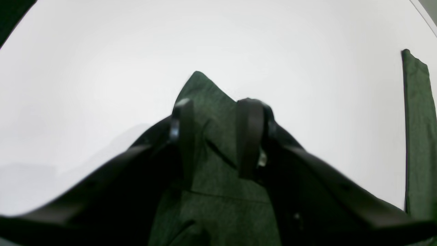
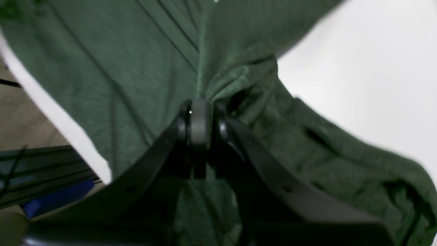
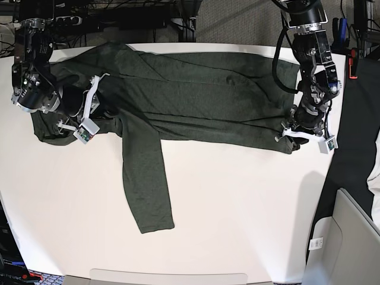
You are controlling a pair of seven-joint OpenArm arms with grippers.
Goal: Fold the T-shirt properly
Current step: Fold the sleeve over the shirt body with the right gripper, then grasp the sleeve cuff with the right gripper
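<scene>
Between our left gripper's (image 1: 218, 136) two dark fingers (image 1: 251, 136) a corner of the T-shirt (image 3: 202, 98) rises to a point, and we see the fingers standing apart with the green fabric filling the gap between them; both are above the cloth, so we read this as a part-open gripper holding nothing. Beyond those fingertips lies bare white table (image 1: 102, 68), and off to that gripper's right a narrow strip of the same green cloth runs along the edge of the wrist view.

At our right gripper (image 2: 199, 112) the jaws are pressed together on a pinch of the shirt, whose fabric gathers into creases just ahead of the tips and spreads away on both sides. To that gripper's left the table edge shows, with the floor below it.

From the base view we see the shirt spread across the far part of the table, lying lengthwise between the two grippers. One long sleeve (image 3: 148, 184) hangs out from the body toward the near edge, lying flat and much nearer our right gripper than our left.
</scene>
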